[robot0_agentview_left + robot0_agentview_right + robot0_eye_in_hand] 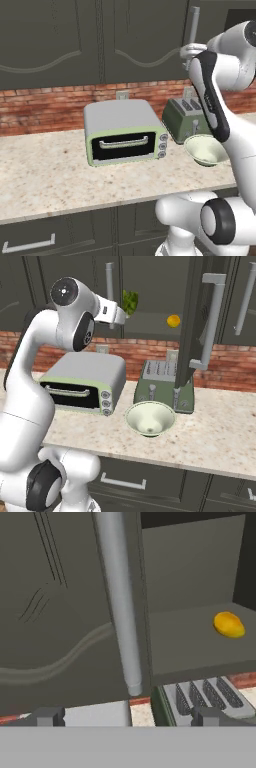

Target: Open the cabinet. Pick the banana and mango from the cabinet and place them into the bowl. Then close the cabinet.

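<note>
The tool (125, 716) hung with its tips wide apart and nothing between them, raised in front of the cabinet (55, 612). The left door's handle (120, 602) stood just ahead of the tool, between the tips' lines but not touched. That door was shut; the right door (192, 321) stood swung out. Inside, the mango (229, 624) lay on the shelf (190, 637), well right of the handle, and a lettuce head (130, 302) sat farther left. The banana could not be made out; it was probably behind the shut door. The bowl (150, 418) sat below on the surface (215, 441), just in front of the toaster (162, 381), beside a toaster oven (85, 381). Risk, as a judgement: closing off-centre could let the round handle slip free, and the open right door crowded any reach toward the mango
</note>
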